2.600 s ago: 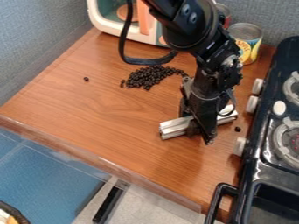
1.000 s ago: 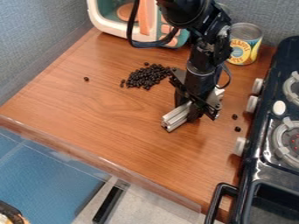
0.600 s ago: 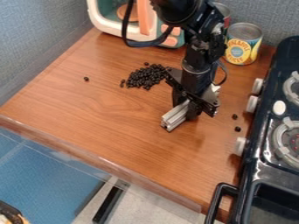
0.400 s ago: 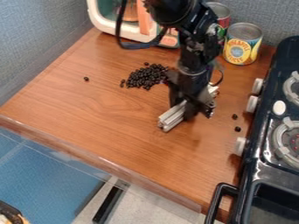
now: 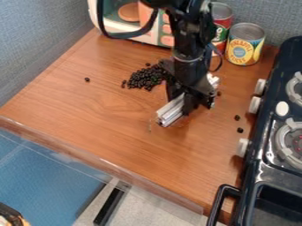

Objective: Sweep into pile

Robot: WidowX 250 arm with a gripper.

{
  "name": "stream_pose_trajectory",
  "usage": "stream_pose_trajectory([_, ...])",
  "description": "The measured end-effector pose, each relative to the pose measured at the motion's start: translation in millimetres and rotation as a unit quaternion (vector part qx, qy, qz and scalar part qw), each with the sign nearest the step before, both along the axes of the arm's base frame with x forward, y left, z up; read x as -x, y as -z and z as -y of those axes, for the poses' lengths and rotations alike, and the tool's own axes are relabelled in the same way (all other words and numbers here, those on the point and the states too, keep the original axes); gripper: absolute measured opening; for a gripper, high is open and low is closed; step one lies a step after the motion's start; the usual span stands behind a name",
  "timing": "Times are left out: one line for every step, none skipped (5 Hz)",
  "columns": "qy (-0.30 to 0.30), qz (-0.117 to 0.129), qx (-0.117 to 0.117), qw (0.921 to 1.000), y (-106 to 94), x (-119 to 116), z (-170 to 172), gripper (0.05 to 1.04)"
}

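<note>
- Fingers [image 5: 189, 104] are pinching the silver bar [image 5: 171, 110], which pokes out both sides.
- Dark bean pile [image 5: 144, 77] sits to their far left, few strays [image 5: 237, 118] off right.

The bean pile [image 5: 144, 78] lies behind and left of the metal bar [image 5: 170, 111] on the worktop [image 5: 100, 128], the toy microwave [image 5: 94, 15] behind it, two cans [image 5: 245, 46] behind right, the stove [image 5: 270, 152] at the right.

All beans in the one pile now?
No, a stray bean lies left of the pile in the picture, and two more sit near the stove.
</note>
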State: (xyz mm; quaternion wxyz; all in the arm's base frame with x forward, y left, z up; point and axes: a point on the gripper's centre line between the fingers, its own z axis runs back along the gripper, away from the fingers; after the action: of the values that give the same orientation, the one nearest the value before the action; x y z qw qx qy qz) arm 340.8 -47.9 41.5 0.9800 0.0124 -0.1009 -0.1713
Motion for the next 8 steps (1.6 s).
stream_pose_trajectory([0.014,-0.003,0.001,0.9999,1.2,1.5,11.3,0.394])
stream_pose_trajectory([0.012,-0.019,-0.009,0.9997,16.3,-3.4,18.8,0.394])
stream_pose_trajectory([0.006,-0.027,-0.018,0.9995,28.3,-6.8,24.4,0.394])
stream_pose_trajectory([-0.009,-0.020,-0.025,0.9994,30.1,-15.4,28.6,0.394])
stream_pose_trajectory([-0.016,-0.016,-0.028,0.9994,29.9,-21.2,29.1,0.394])
stream_pose_trajectory([-0.029,-0.015,-0.028,0.9991,30.3,-27.2,30.2,0.393])
stream_pose_trajectory([-0.048,-0.014,-0.031,0.9983,31.0,-35.5,31.0,0.394])
stream_pose_trajectory([-0.065,-0.007,-0.031,0.9974,30.7,-44.7,31.7,0.393])
